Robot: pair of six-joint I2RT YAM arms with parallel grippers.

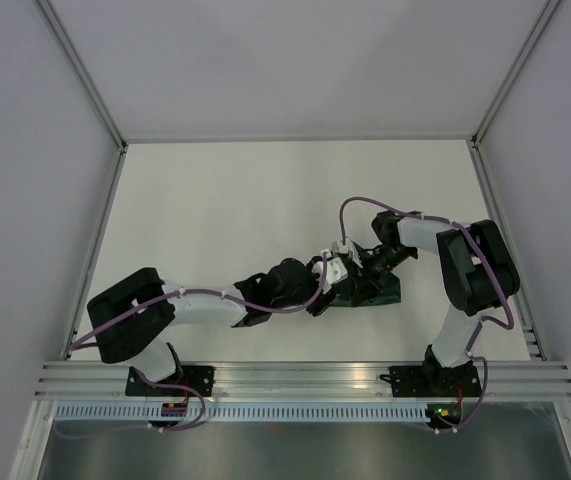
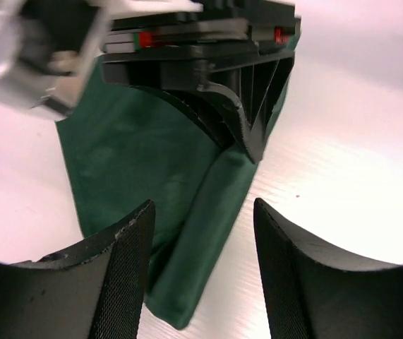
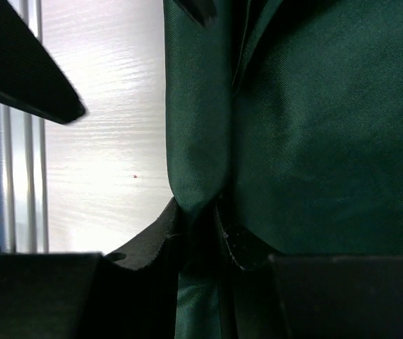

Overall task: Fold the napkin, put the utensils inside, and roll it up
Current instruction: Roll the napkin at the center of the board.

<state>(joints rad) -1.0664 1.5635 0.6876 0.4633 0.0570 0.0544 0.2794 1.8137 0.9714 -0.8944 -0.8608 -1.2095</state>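
Rolling seems under way: the right hand (image 3: 200, 229) is pinching a fold of the dark green fabric napkin (image 2: 130, 169); the left hand (image 2: 202, 240) is hanging spread beside it, needing to close on that fold.

No text, label, brand, number or sign can be read in any view. The small red patches (image 2: 145, 39) on the black ribbed plastic housing (image 2: 208, 70) in the left wrist view may be markings, but they are too blurred to tell.
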